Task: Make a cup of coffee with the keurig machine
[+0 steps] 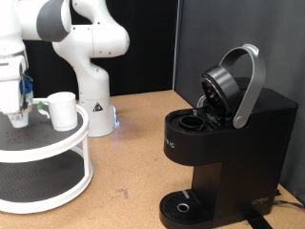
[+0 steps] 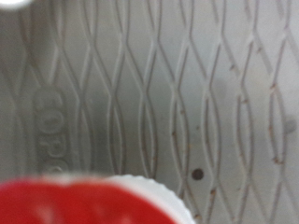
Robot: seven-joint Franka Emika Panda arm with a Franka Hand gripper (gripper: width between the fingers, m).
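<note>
The white cup (image 1: 63,110) stands upright on the top tier of a white two-tier stand (image 1: 67,141) at the exterior view's left. My gripper (image 1: 16,119) reaches down onto that same tier, just to the left of the cup. The wrist view shows a blurred white pod with a red top (image 2: 84,201) very close to the camera, on the tier's grey patterned mat (image 2: 168,84); my fingers do not show there. The black keurig machine (image 1: 229,143) stands at the right with its silver-handled lid (image 1: 250,81) raised and the pod chamber open. Its drip tray (image 1: 183,204) is empty.
The arm's white base (image 1: 92,91) stands behind the stand, with a blue light at its foot. Bare wooden tabletop (image 1: 133,162) lies between the stand and the machine. A dark curtain hangs behind.
</note>
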